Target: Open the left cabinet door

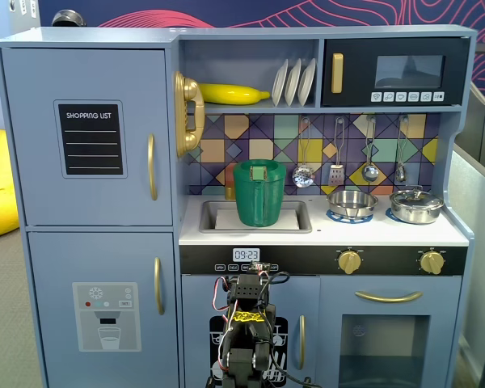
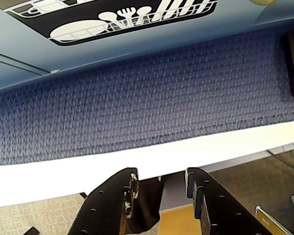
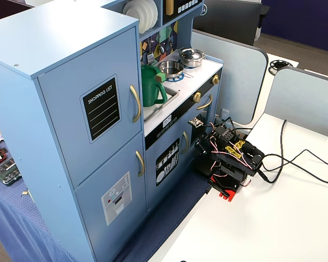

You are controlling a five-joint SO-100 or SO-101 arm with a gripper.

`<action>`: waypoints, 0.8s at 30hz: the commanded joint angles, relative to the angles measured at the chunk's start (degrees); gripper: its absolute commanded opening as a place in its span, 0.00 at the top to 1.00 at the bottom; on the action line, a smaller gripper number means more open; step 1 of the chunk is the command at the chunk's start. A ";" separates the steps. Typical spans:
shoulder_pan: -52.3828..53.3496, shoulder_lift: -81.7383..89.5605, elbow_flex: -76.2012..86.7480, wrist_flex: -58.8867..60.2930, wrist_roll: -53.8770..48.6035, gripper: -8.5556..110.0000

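Two fingers (image 2: 132,193) slightly parted, holding nothing

Blue-grey left cabinet door (image 1: 87,136) with black chalkboard panel (image 1: 90,139), gold handle (image 1: 152,166); right of that door, green pitcher (image 1: 259,192), yellow banana (image 1: 233,94), multicoloured diamond-patterned backsplash (image 1: 250,137); below, black gripper (image 2: 160,192) over woven blue cloth (image 2: 152,98)
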 commanded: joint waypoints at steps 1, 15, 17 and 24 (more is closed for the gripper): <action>1.49 -0.35 0.09 10.81 -0.44 0.93; 0.44 -0.35 0.09 8.70 -1.85 0.93; -2.02 -0.44 0.00 3.78 -3.25 0.93; -17.40 -2.81 -3.25 -33.49 0.70 0.91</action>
